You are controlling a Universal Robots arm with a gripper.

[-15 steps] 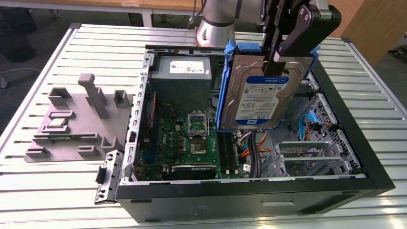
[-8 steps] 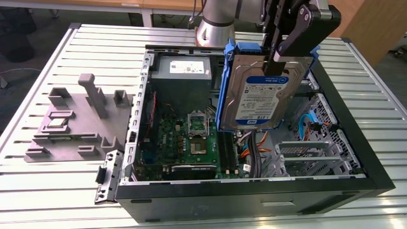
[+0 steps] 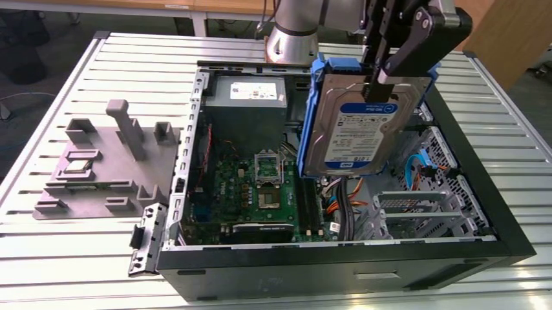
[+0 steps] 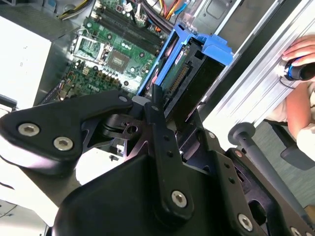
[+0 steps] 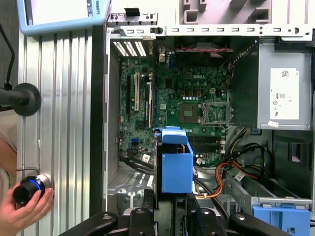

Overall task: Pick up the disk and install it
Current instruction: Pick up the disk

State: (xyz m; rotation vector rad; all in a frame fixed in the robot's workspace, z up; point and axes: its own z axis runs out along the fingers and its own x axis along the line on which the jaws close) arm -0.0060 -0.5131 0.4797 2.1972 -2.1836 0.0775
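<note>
The disk (image 3: pixel 353 132), a silver-grey drive with a blue-and-white label in a blue plastic carrier, hangs upright above the open computer case (image 3: pixel 483 213). My gripper (image 3: pixel 382 81) is shut on its top edge. In both wrist views the disk (image 4: pixel 193 66) (image 5: pixel 176 160) is seen edge-on between my fingers, over the motherboard (image 5: pixel 182 103) near the memory slots. My gripper (image 4: pixel 173 112) (image 5: pixel 172 212) clamps the disk between the carrier's side rails. Beneath the disk, toward the exterior view's right, lies the metal drive cage (image 3: pixel 414 208).
The grey power supply box (image 3: pixel 245 95) sits at the case's back. A bare blue bracket (image 5: pixel 280 220) rests in a bay. A grey fixture block (image 3: pixel 103 168) stands on the slatted table at the exterior view's left. A person's hand (image 5: pixel 27 204) holds a small device beside the case.
</note>
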